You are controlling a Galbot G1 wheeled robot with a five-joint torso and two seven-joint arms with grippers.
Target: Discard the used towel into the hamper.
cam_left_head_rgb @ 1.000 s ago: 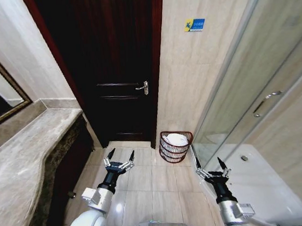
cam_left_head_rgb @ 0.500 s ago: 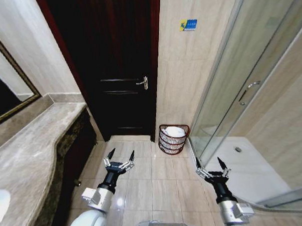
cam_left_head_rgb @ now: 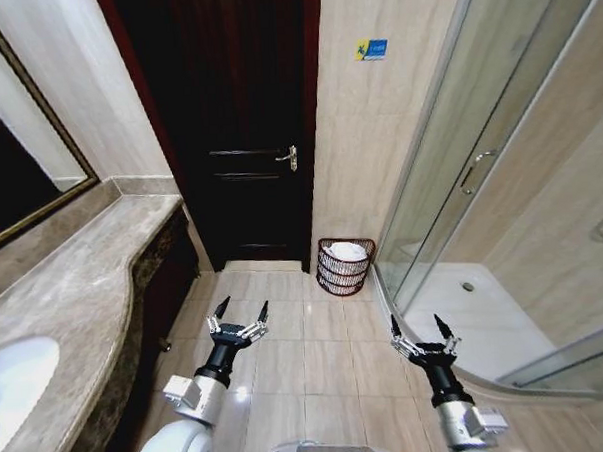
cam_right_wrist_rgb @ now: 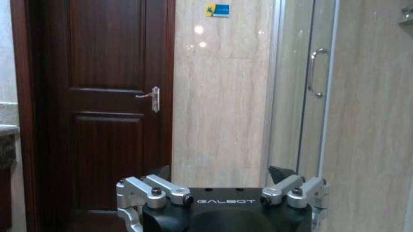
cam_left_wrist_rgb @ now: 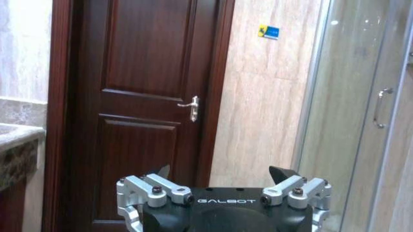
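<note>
Left gripper (cam_left_head_rgb: 237, 314) is hanging low over the floor, jaws spread and holding nothing, forearm reaching forward. Ahead and between the two grippers, the hamper (cam_left_head_rgb: 344, 267) is sitting against the wall by the door (cam_left_head_rgb: 239, 129), a white towel (cam_left_head_rgb: 349, 251) already lying in it. Right gripper (cam_left_head_rgb: 418, 332) is mirroring the left, also spread and bare. Driving closer, I judge, risks knocking the hamper over.
</note>
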